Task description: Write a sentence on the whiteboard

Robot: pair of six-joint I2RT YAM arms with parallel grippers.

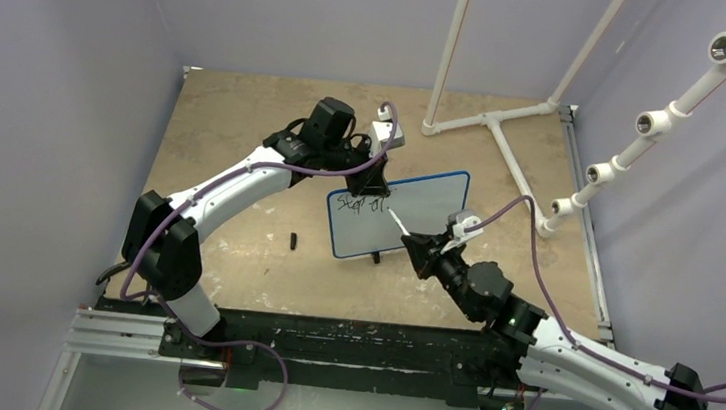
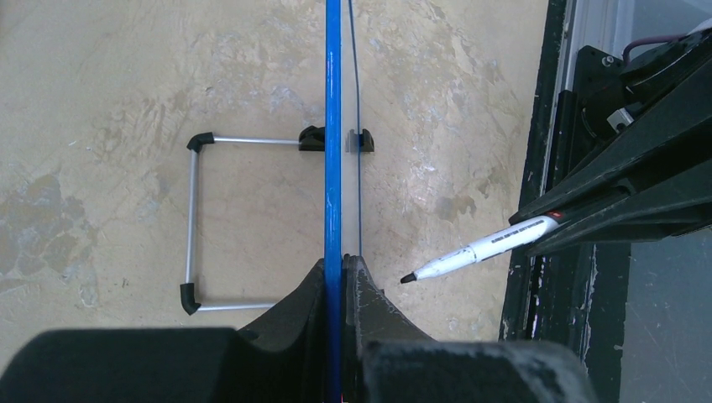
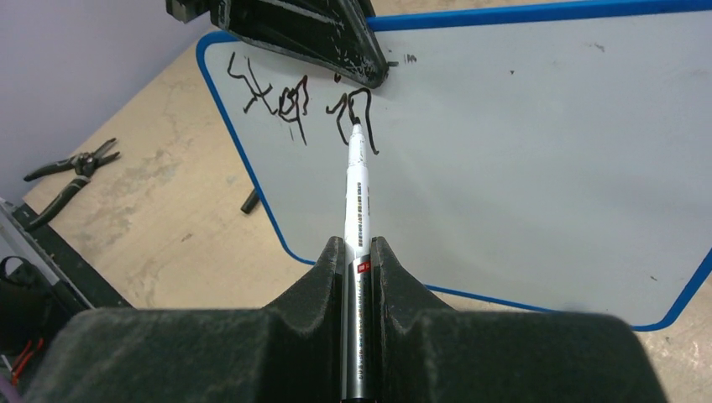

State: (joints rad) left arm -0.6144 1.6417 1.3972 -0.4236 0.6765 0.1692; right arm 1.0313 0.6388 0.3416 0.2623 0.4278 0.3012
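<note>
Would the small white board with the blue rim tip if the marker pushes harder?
Alone it would probably tip: the small white board with thin blue rim looks very thin edge-on and rests only on a slim wire stand. The left gripper clamps its top edge, so against the white marker it likely holds.

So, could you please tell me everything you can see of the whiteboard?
The whiteboard is a white rectangle with rounded corners and a thin blue rim, standing on edge on the table on black feet with a silver wire stand behind. Black scribbles sit near its upper left corner. The left tool clamps its top edge; the marker in the right tool points at the writing, tip just off the face.
</note>
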